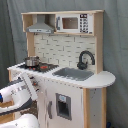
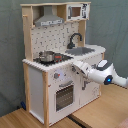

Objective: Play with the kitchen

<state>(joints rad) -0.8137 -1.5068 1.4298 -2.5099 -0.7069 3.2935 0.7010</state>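
Note:
The white and light-wood toy kitchen [image 1: 65, 50] stands upright, with hood [image 1: 40, 27], microwave [image 1: 75, 23], black faucet [image 1: 85, 57] and grey sink [image 1: 75, 74]. A small metal pot [image 1: 31, 61] sits on its stove. In the second exterior view the kitchen [image 2: 50, 40] fills the left, its windowed oven door [image 2: 64, 95] closed below the knobs [image 2: 56, 76]. My gripper [image 2: 76, 68] reaches in from the second exterior view's right, right up against the front panel just under the counter edge. In the first exterior view my white arm [image 1: 17, 92] sits at the lower left by the same panel.
The kitchen stands on a wooden surface [image 2: 100, 115] in front of a grey curtain [image 2: 112, 25]. A cupboard door with a small window [image 1: 62, 106] is closed under the sink. The pot [image 2: 46, 55] and faucet [image 2: 75, 39] rise above the counter.

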